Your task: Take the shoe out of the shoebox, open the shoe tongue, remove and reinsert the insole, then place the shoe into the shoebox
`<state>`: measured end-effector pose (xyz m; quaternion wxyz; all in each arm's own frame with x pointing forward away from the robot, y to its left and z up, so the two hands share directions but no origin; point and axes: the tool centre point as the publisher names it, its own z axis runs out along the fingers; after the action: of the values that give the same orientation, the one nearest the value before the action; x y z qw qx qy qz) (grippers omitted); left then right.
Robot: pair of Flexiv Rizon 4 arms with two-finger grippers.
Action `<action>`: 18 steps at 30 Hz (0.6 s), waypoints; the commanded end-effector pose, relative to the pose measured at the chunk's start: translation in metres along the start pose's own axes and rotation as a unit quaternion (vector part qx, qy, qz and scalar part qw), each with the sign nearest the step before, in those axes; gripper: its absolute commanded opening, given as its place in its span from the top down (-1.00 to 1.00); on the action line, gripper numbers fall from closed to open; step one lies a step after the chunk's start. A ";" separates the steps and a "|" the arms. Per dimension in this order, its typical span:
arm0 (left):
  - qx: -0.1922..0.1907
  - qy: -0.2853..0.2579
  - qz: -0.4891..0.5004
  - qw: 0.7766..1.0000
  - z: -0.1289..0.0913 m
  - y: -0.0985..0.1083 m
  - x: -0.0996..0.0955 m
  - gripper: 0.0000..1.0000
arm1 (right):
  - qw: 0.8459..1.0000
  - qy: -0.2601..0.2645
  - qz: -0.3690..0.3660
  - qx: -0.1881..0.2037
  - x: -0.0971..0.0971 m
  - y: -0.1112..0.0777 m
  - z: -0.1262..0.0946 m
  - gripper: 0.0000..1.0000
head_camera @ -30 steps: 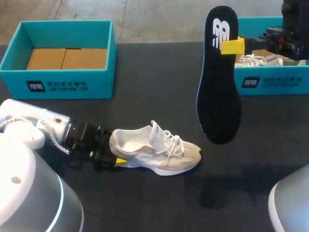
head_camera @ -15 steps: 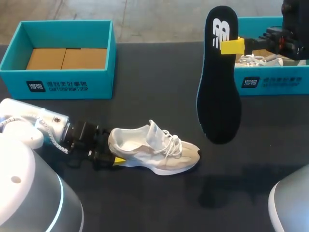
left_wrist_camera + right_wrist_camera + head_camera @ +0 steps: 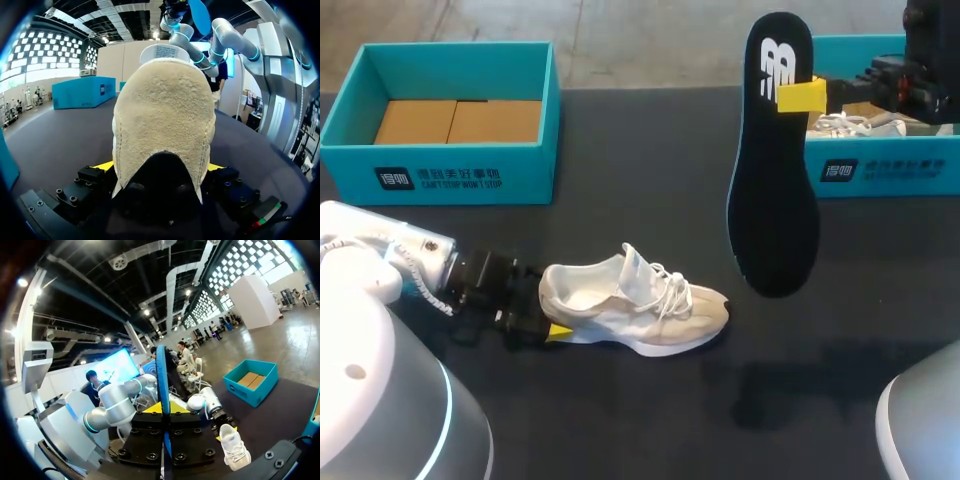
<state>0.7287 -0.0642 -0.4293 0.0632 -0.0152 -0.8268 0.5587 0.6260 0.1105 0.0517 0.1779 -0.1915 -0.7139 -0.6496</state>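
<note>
Your left gripper [image 3: 552,330] is clamped on the heel of the shoe [image 3: 640,305], one yellow tip on each side of the heel counter, as the left wrist view shows [image 3: 160,170]. That grip pins the shoe flat on its sole on the worktop [image 3: 620,430], left of the middle and nearer the near edge, with the toe pointing toward the right edge. I judge the hold is there to steady the shoe so that its mouth faces up and stays put. The tongue stands raised and the opening looks clear, which suits reinsertion.

Behind it, at the far left corner of the worktop, the left shoebox [image 3: 445,170] sits open with only a cardboard liner [image 3: 455,120] in it. It is probably where the shoe should end up.

To the right, the insole [image 3: 775,180] hangs nearly upright in the air, well above the worktop and well apart from the shoe. Your right gripper [image 3: 803,95] is closed on one long edge near its upper, heel end, and the right wrist view shows that edge between the fingers [image 3: 163,415]. Holding it high leaves the toe end free to lead into the shoe.

At the far right edge, the right shoebox [image 3: 880,170] holds a second shoe [image 3: 845,125].

Removal looks done, and reinsertion looks like the step in hand.
</note>
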 end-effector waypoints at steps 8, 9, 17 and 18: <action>0.008 -0.026 -0.007 1.000 0.000 0.008 -0.009 -1.00 | 1.000 0.001 0.000 0.001 -0.002 0.002 0.002 1.00; 0.007 -0.027 -0.006 1.000 -0.001 0.008 -0.010 -1.00 | 1.000 0.001 0.000 0.001 -0.002 0.002 0.002 1.00; 0.003 -0.039 -0.011 0.999 -0.010 0.009 -0.014 -1.00 | 1.000 0.001 0.000 0.001 -0.002 0.002 0.002 1.00; 0.003 -0.040 -0.011 0.999 -0.011 0.009 -0.014 -1.00 | 1.000 0.001 0.000 0.001 -0.002 0.002 0.002 1.00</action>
<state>0.7390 -0.0575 -0.4303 0.0377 0.0161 -0.8264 0.5615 0.6261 0.1106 0.0516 0.1780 -0.1915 -0.7139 -0.6496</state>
